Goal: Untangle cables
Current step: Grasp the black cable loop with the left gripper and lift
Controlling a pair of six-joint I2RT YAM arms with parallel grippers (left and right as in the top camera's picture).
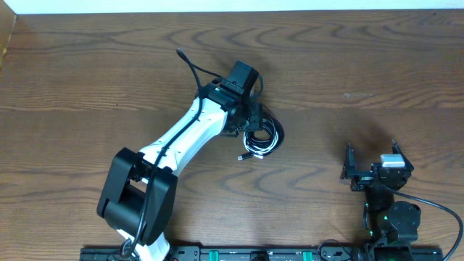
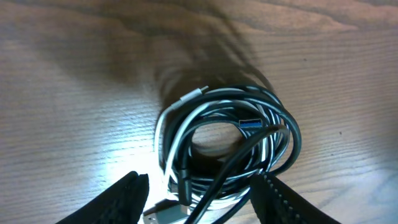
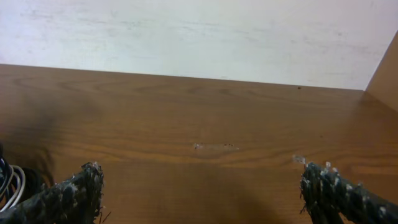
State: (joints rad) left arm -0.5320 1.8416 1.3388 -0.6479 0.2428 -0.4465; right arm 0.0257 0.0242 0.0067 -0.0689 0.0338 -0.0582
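Left gripper (image 2: 199, 190) jaws stand spread, straddling the near edge of the coil (image 2: 287, 134), pinching nothing. The coil lies flat on the table (image 2: 62, 93), just ahead. Right gripper (image 1: 371, 152), jaws spread wide, sits well apart.

Cables (image 1: 262, 140) on table (image 1: 362, 58), left tool (image 2: 200, 196) over them, right tool (image 3: 202, 186) well apart to their right

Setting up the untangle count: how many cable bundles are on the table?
1. One black-and-white coil lies near the middle of the overhead view, under the left claw. Its strands overlap, so parts may be hidden.
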